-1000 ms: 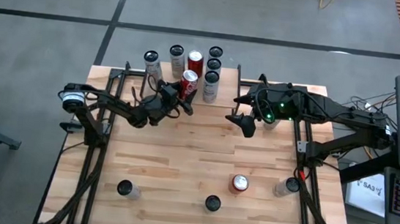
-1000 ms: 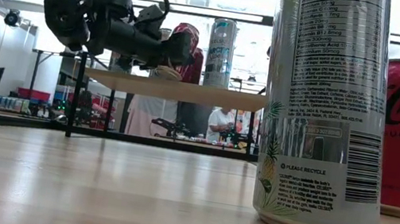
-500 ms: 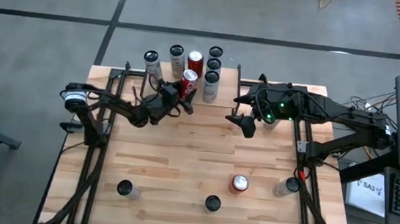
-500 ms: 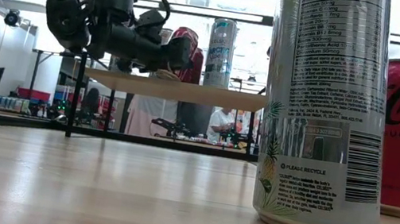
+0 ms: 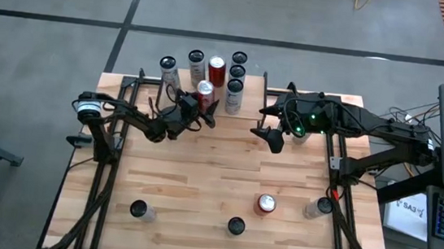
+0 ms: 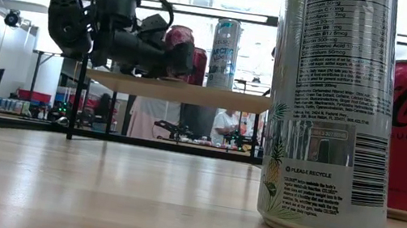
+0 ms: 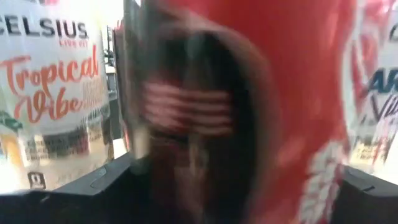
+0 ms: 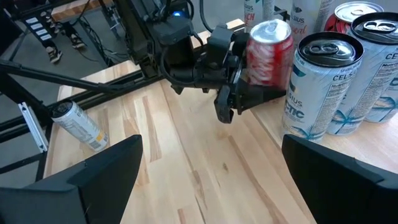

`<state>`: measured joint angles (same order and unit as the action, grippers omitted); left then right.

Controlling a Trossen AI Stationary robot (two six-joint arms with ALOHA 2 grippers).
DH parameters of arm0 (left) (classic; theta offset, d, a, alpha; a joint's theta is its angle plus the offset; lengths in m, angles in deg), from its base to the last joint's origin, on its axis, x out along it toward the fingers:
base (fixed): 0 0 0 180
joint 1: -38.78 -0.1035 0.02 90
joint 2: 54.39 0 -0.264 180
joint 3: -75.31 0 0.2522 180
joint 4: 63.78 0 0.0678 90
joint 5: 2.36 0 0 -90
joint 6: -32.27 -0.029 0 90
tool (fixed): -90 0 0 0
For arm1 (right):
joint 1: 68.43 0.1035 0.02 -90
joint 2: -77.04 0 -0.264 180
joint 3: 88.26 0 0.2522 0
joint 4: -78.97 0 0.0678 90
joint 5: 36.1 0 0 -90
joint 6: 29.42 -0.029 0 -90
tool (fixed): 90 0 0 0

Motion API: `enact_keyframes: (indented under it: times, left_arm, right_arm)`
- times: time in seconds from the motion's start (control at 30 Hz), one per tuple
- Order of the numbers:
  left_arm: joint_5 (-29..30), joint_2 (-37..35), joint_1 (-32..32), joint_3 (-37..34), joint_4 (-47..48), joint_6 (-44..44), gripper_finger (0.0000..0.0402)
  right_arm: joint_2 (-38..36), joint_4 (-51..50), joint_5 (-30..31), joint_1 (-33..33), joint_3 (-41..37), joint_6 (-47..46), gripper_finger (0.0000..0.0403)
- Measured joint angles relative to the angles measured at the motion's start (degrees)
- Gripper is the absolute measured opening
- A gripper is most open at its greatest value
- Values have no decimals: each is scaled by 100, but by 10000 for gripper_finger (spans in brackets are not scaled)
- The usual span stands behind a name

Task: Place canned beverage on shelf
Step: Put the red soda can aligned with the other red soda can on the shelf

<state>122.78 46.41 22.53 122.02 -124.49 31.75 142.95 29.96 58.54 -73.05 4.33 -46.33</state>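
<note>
A red can point(image 8: 268, 50) stands upright at the near edge of the shelf point(image 6: 190, 93), a light board on thin black legs at the table's far edge. My left gripper point(image 8: 249, 87) reaches level toward it and is open around it; it also shows in the high view point(image 5: 201, 106). Several tall cans point(image 8: 320, 81) stand on the shelf beside the red can. My right gripper point(image 5: 274, 138) hangs open above the table's far right part, with nothing between its fingers. My left gripper has the red can between its two fingers, low on the can. The fingers lie level and come from the table's near left. The can is upright with its base at the shelf board; whether it rests there I cannot tell.
On the table's near part stand two dark-topped cans point(image 5: 142, 210) point(image 5: 235, 225) and a red can point(image 5: 266, 203); a silver can point(image 5: 320, 206) stands by the right arm's frame. Black frame rails point(image 5: 108, 163) run along both sides. Bare planks lie in the middle.
My left gripper has sunk a little toward the shelf with the red can. The can, tilted a second ago, has come upright and lower, at the shelf board.
</note>
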Motion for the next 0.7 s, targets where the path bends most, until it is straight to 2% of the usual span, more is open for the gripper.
enact_keyframes:
  times: [0.27, 0.7]
  left_arm:
    - [39, -36, 0, -2, -38, -2, 335]
    - [36, -415, 7, -4, -60, -168, 337]
  right_arm:
    - [0, 0, 0, -2, -1, 7, 376]
    - [0, -2, -1, 0, -1, 22, 376]
